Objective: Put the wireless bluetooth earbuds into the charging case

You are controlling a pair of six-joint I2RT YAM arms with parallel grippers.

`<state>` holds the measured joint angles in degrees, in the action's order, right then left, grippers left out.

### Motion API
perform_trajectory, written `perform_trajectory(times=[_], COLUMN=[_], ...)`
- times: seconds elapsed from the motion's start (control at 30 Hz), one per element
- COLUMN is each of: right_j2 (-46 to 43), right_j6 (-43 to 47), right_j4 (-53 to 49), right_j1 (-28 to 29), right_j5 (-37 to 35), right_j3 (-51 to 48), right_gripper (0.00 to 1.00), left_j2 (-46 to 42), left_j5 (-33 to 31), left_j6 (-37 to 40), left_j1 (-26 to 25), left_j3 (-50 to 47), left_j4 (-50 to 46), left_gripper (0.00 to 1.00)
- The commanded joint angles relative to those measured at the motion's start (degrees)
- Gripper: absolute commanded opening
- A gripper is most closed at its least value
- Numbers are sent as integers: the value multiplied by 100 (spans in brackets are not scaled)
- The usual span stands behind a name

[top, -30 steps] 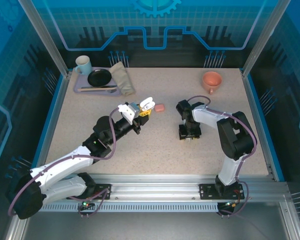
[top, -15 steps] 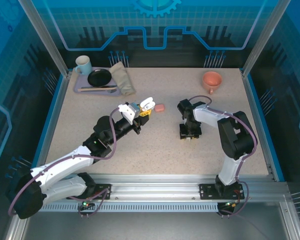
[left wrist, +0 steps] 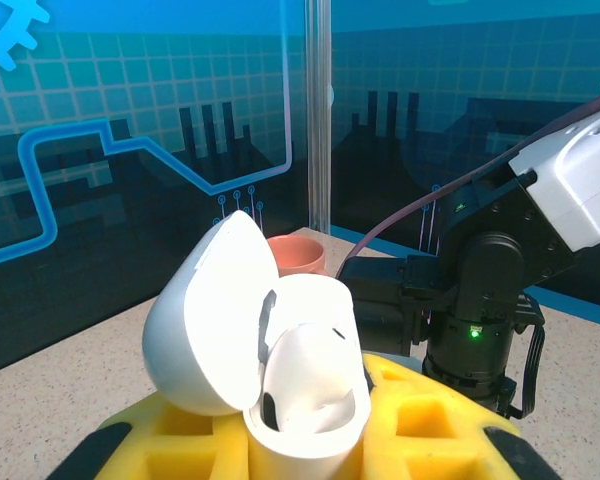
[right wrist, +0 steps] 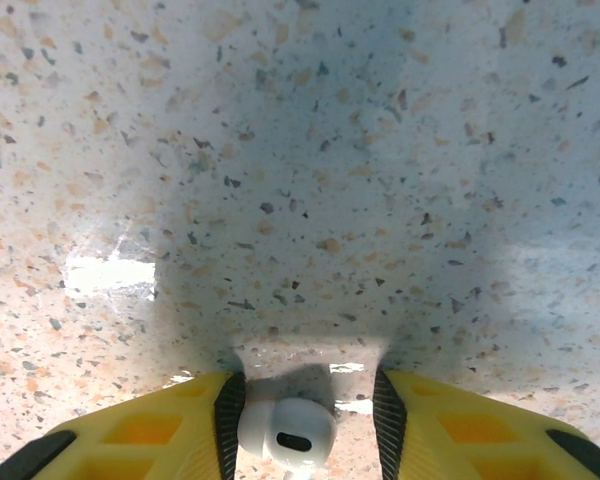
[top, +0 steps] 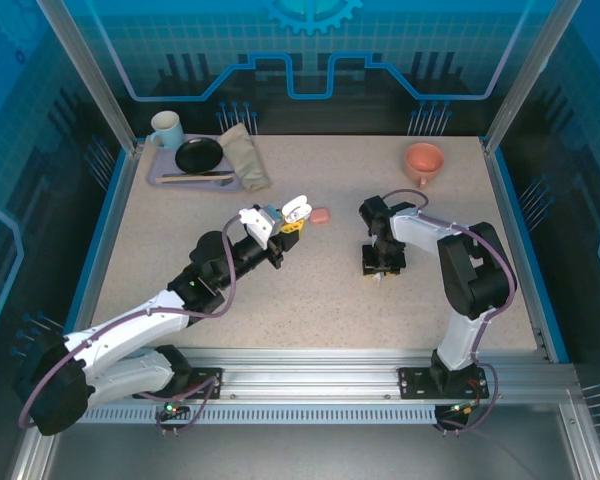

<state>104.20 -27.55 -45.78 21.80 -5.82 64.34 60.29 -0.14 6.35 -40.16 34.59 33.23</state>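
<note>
Speckled table (top: 310, 300). I see left gripper (top: 292, 222) clamped on white case (left wrist: 300, 390), lid open, raised just left of pink case (top: 320, 215). Right gripper (right wrist: 305, 425), right of pink case, points down, jaws apart, straddling white earbud (right wrist: 285, 432) lying on table; gap at one pad.

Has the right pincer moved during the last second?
Yes, slightly. The right pincer has drifted to the right and a little toward the orange cup at the table's far side.
</note>
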Motion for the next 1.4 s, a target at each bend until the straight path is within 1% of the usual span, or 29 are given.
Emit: perform_trajectory(times=[0.0, 0.3, 0.7, 0.87, 1.23, 1.37], right_j2=[-56, -104, 3, 31, -377, -412], right_j6=[15, -68, -328, -405, -479, -462], right_j4=[87, 65, -98, -104, -152, -151], right_j1=[-75, 62, 341, 426, 483, 483], right_j5=[-72, -100, -340, -362, -357, -342], right_j3=[-114, -210, -216, -257, -263, -242], right_gripper=[41, 35, 35, 30, 24, 27], left_j2=[4, 15, -87, -140, -184, -185], left_j5=[76, 58, 14, -3, -21, -18], left_j6=[-20, -37, -46, -42, -42, -68], left_j1=[52, 50, 52, 46, 52, 48], left_j3=[13, 4, -101, -143, -160, -156], left_j4=[211, 256, 321, 329, 346, 348], left_gripper=[0, 0, 0, 0, 0, 0])
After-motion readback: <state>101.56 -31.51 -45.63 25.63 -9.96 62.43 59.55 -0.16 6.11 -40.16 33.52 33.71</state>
